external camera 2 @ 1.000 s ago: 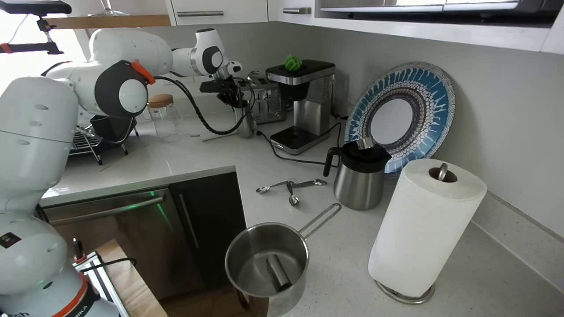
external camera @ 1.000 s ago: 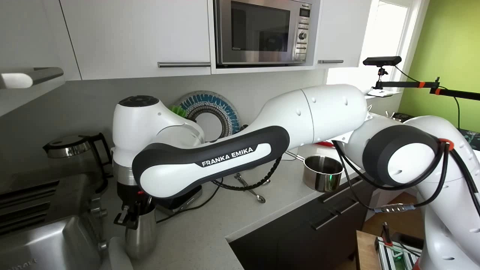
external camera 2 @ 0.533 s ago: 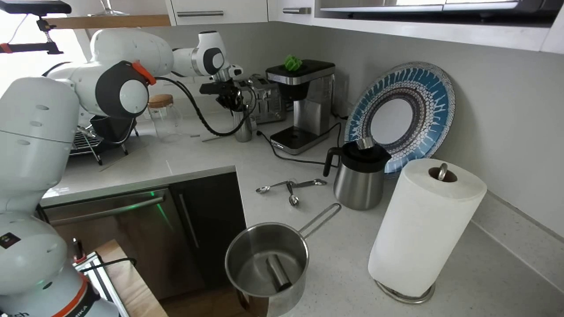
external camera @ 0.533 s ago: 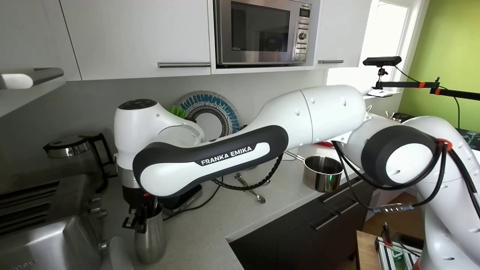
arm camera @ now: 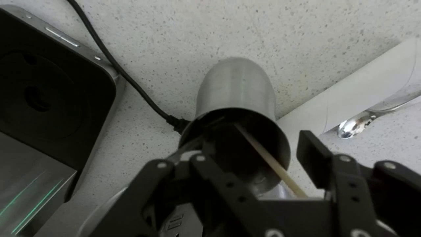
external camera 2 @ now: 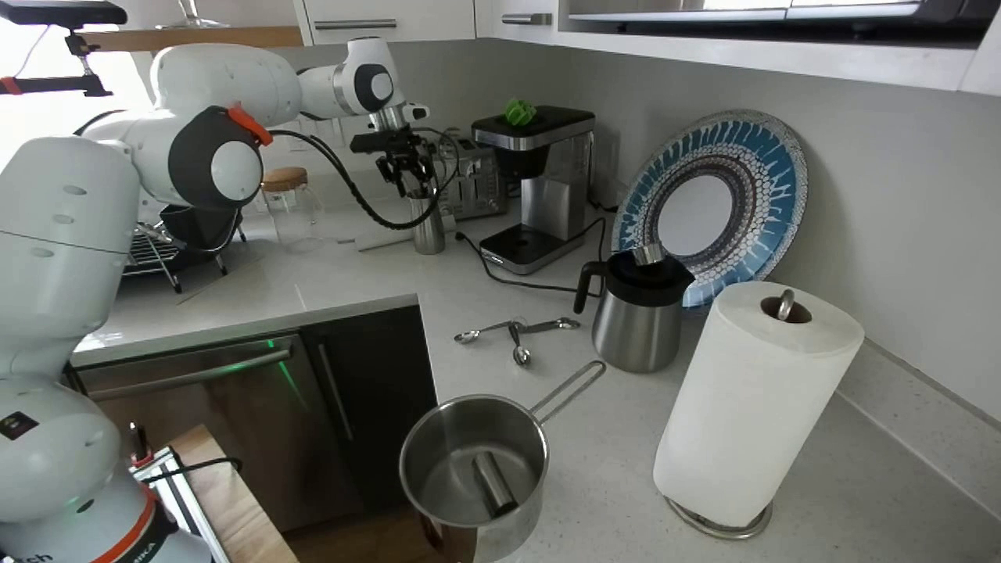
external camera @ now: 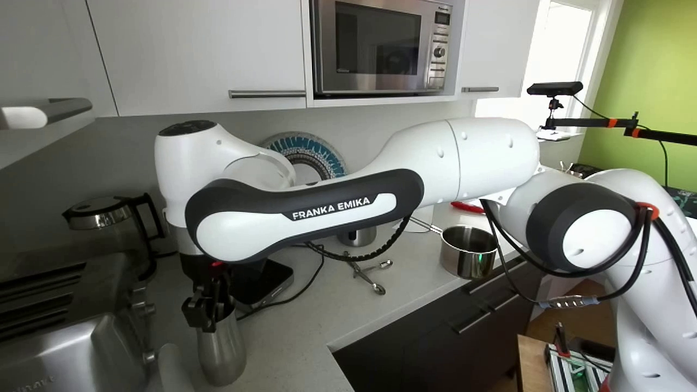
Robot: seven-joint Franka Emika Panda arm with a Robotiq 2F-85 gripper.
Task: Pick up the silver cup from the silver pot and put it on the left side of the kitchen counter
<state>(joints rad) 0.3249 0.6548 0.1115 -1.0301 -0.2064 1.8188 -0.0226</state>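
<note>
A small metal cylinder, which I take for the silver cup (external camera 2: 494, 483), lies on its side inside the silver pot (external camera 2: 447, 450). That pot (external camera: 463, 261) sits near the front edge of the kitchen counter (external camera 2: 610, 469), well away from my arm. Over on the far stretch of counter stands a taller brushed-steel tumbler (external camera: 222, 351) with a thin wooden stick leaning out of it. My gripper (arm camera: 260, 148) is open above the tumbler's mouth (arm camera: 236, 148): a finger overlaps the opening and the opposite finger (arm camera: 310, 151) is outside the rim. Nothing is clamped between them.
The toaster (external camera: 76, 332) is close beside the tumbler, and a coffee machine (external camera 2: 539, 195) stands nearby with its cord (arm camera: 108, 56) on the counter. A white tube (arm camera: 365, 85) lies by the tumbler. Measuring spoons (external camera 2: 516, 332), a carafe (external camera 2: 637, 328) and a paper towel roll (external camera 2: 751, 407) stand nearer the pot.
The tumbler, earlier at my shut gripper and more tilted, has shifted slightly and now stands on the counter. My jaws have opened and the arm has risen a little. The pot is unmoved.
</note>
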